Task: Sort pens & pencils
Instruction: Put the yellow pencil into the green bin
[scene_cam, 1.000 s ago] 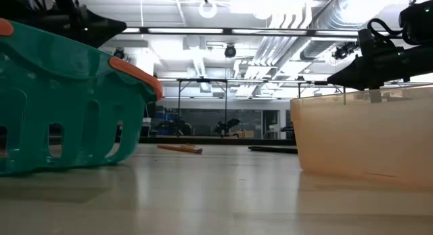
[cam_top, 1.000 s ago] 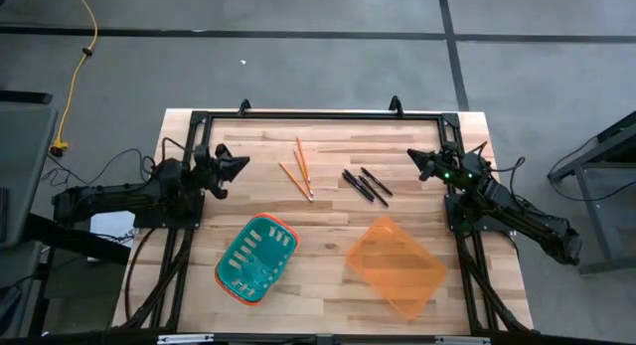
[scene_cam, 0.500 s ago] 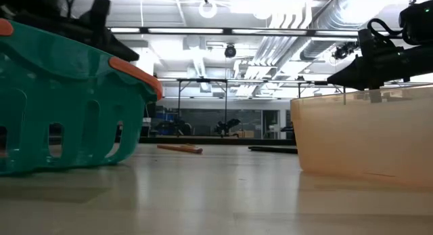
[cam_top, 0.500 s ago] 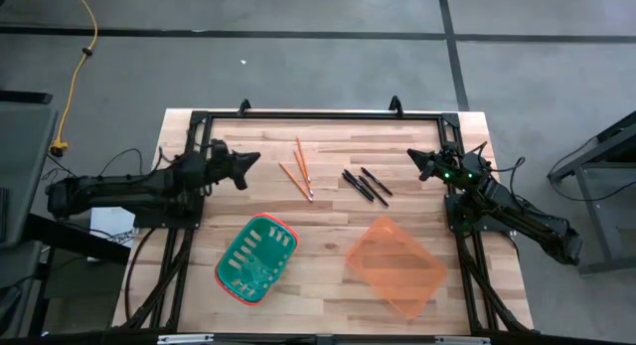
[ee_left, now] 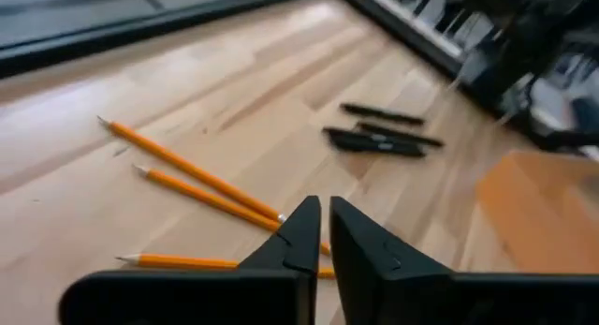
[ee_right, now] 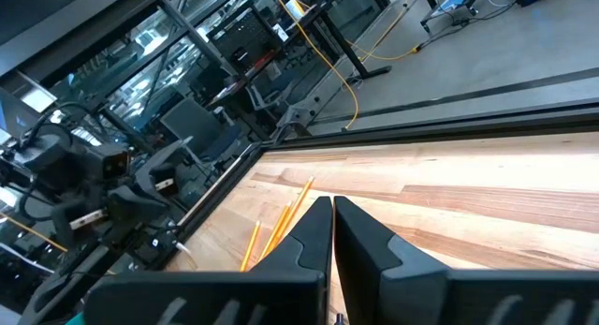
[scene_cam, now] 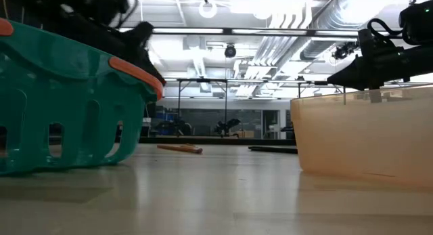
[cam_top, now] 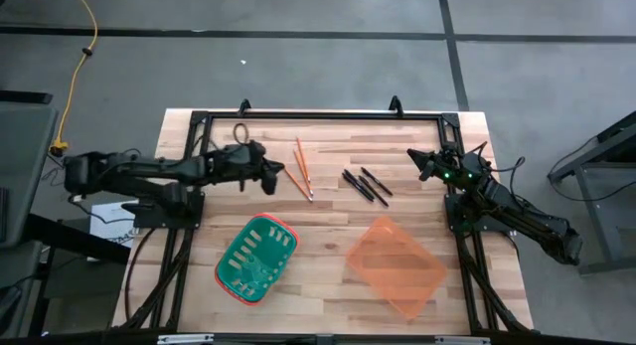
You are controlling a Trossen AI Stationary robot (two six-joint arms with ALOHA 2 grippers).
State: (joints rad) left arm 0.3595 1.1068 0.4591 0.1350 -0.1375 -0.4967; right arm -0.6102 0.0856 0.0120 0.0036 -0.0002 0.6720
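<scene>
Left gripper (cam_top: 275, 173) clenched, empty, above wood table (cam_top: 328, 285); 3 pencils (cam_top: 299, 170) just ahead, 4 pens (cam_top: 366, 185) beyond. Right gripper (cam_top: 414, 158) clenched at table edge. Grey floor (cam_top: 298, 57) around.

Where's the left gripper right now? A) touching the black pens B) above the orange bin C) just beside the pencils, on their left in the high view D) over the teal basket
C: in the high view the left gripper sits just left of the pencils, jaws nearly closed and empty, well away from the pens, the teal basket and the orange bin.
</scene>
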